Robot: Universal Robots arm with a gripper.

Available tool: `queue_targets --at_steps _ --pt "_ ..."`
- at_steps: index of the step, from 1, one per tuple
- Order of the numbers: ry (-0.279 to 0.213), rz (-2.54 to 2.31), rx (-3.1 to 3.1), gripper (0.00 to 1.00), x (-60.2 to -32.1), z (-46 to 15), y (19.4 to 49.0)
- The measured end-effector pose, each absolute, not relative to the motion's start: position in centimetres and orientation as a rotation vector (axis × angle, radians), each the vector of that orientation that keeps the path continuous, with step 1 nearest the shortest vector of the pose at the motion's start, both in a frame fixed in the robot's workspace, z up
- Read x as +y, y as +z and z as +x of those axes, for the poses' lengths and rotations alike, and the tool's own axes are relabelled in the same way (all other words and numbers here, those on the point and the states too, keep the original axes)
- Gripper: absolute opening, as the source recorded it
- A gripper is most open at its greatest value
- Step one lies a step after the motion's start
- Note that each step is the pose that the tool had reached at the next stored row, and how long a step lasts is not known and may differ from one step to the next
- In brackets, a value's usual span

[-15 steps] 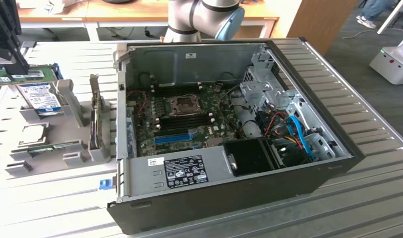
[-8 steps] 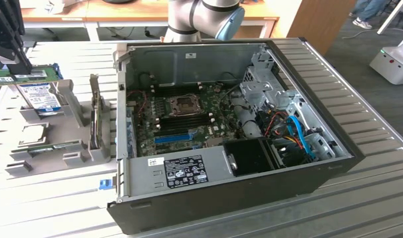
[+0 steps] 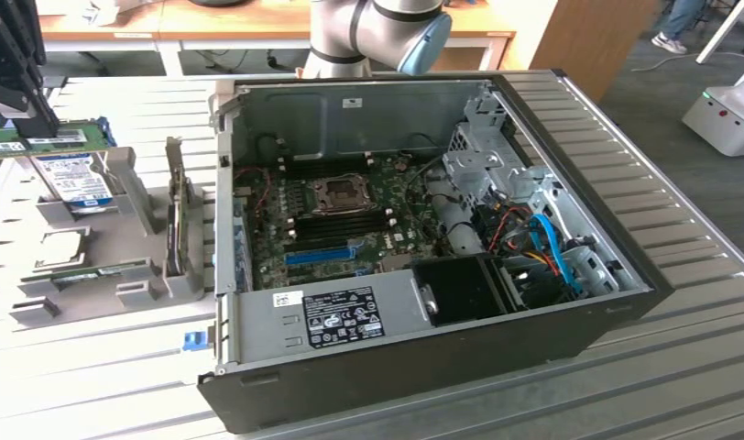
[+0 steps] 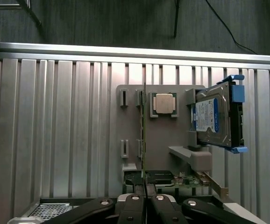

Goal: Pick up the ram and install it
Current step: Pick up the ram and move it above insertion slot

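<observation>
In the exterior view the end effector pinched the green, white-stickered ram close by the blue-labelled hard drive; the drive's print and the computer case's white label were too small to read. In the wrist view the end effector was pressed together on the edge-on ram, beside the hard drive.

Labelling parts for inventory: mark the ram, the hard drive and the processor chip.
ram (image 3: 72,137), exterior view, green board's face
hard drive (image 4: 209,115), wrist view, blue label
processor chip (image 4: 163,103), wrist view, metal lid's centre
</observation>
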State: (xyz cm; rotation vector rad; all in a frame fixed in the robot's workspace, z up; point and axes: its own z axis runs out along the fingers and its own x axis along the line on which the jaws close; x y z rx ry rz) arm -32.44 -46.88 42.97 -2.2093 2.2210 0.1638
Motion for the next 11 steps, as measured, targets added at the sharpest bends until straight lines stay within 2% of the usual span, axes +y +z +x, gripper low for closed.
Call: queue_targets --at_steps 11 --pt "0.164 -2.209 2.221 0.12 -46.9 -30.7 43.0"
